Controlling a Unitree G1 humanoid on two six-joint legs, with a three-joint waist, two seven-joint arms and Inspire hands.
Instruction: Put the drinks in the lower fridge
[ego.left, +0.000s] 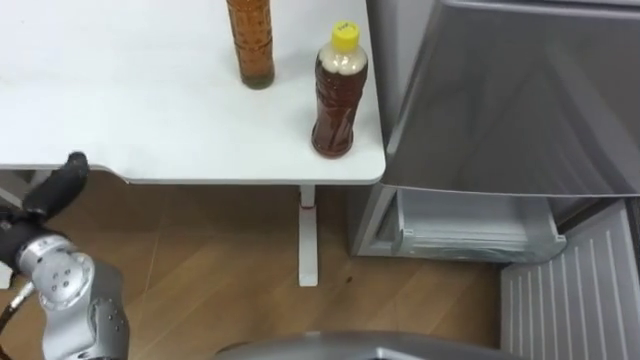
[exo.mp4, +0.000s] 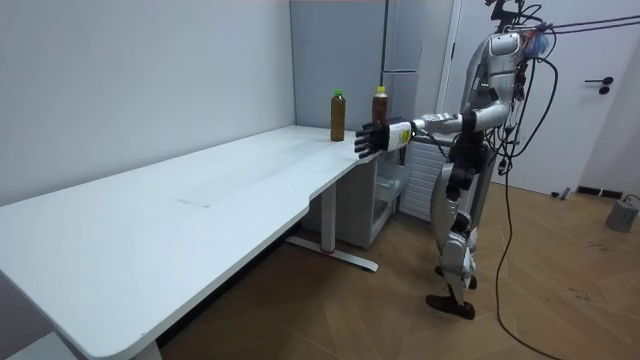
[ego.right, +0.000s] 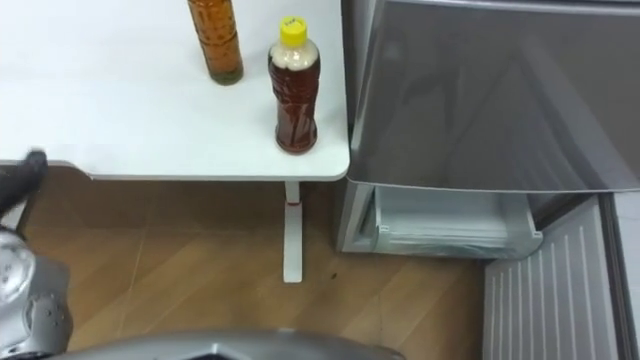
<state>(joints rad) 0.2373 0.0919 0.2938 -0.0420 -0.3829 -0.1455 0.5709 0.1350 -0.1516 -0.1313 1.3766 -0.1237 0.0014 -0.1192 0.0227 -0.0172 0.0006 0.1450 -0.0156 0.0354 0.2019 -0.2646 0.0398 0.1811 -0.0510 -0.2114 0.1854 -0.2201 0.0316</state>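
The robot stands at the end of the white surface (ego.left: 120, 100), beside the grey fridge (ego.left: 500, 90), with its left arm stretched out toward the surface's corner. The left hand (ego.left: 52, 195) holds nothing. Its black fingers (ego.left: 72, 165) are straight and slightly spread, at the surface's near edge.

2 drinks stand upright on the surface, ahead and to the right of the fingers and apart from them. The yellow-capped bottle (ego.left: 335, 95) of brown drink is farthest right of the fingers, at the corner next to the fridge. The amber bottle (ego.left: 250, 45) stands just left of it and farther back.

Well to the right of the fingers, the lower fridge compartment (ego.left: 470, 225) is open, with its door (ego.left: 575, 290) swung out over the wooden floor (ego.left: 200, 260).
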